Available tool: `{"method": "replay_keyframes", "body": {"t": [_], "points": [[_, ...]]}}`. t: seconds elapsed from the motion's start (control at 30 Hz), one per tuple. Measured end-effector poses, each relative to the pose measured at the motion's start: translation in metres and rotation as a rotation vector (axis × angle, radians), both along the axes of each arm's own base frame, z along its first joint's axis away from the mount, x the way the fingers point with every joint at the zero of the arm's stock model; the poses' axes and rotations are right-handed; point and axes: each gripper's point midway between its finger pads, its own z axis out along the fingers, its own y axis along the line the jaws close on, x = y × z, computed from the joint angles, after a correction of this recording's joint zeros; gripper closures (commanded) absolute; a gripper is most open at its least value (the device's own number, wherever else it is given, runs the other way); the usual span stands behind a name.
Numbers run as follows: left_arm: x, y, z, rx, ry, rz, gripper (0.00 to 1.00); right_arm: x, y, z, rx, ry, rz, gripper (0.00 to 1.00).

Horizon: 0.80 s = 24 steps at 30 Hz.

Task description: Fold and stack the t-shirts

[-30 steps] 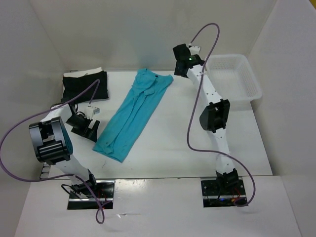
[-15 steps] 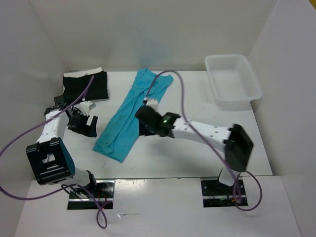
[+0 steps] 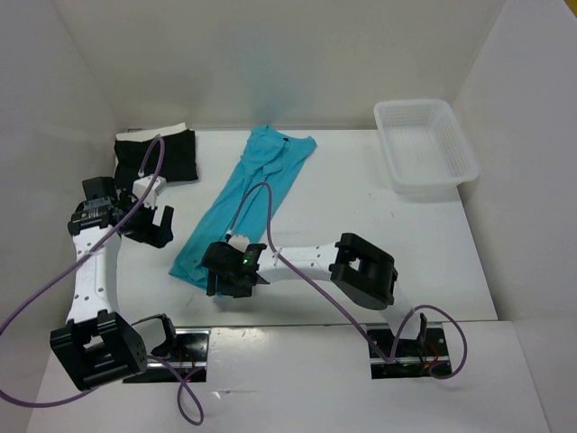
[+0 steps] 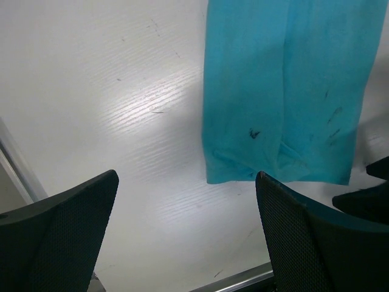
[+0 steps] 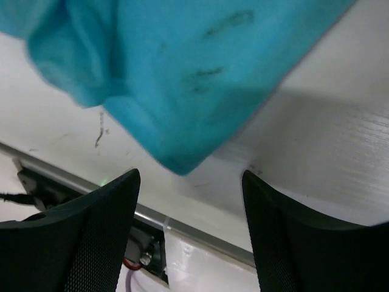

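Low in the overhead frame, the right gripper sits at the near hem of the teal t-shirt — fingers spread, nothing held. At mid-left the left gripper hangs beside the cloth, likewise parted and empty. The shirt runs diagonally to upper centre; a folded black t-shirt lies upper left, a white basket upper right.

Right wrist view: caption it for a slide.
Open right gripper above a corner of the turquoise t-shirt on the table.

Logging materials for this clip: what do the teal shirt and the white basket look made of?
Teal shirt: soft matte knit fabric, probably cotton; it drapes and creases. White basket: likely rigid plastic, slightly glossy, with perforated mesh walls.
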Motion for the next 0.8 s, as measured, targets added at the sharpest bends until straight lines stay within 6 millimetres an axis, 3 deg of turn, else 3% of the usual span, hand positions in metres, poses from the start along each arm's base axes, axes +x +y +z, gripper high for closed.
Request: {"method": "replay_keyframes", "body": {"t": [0.07,0.2,0.33,0.37,0.43,0.5,0.6,0.77,0.8], "points": [[-0.001,-0.001,0.005,0.004,-0.021,-0.002,0.0,-0.002,0.002,-0.01,-0.001,0.036,-0.045,0.27],[-0.001,-0.002,0.007,0.004,-0.026,-0.003,0.0,0.003,0.009,-0.009,0.032,0.059,-0.096,0.28],[-0.002,-0.002,0.007,0.003,-0.024,-0.005,0.0,0.012,0.02,-0.015,0.062,0.088,-0.123,0.64],[-0.002,-0.002,0.006,0.003,-0.022,-0.005,0.0,0.015,0.022,-0.016,0.072,0.097,-0.126,0.83],[-0.003,-0.002,0.006,0.006,-0.02,-0.007,0.0,0.018,0.019,-0.022,0.069,0.12,-0.148,0.96],[-0.004,-0.001,0.005,0.013,-0.016,-0.012,0.0,0.022,0.014,-0.024,0.091,0.134,-0.169,1.0],[-0.005,0.0,0.005,0.033,-0.014,-0.042,0.0,0.021,-0.013,-0.024,0.097,0.151,-0.214,1.0],[0.004,-0.016,0.017,0.086,-0.046,-0.182,0.0,0.006,-0.105,-0.026,-0.001,0.172,-0.301,0.99],[0.008,-0.024,0.021,0.101,-0.065,-0.238,0.0,0.002,-0.119,-0.026,-0.012,0.178,-0.31,0.93]]}}
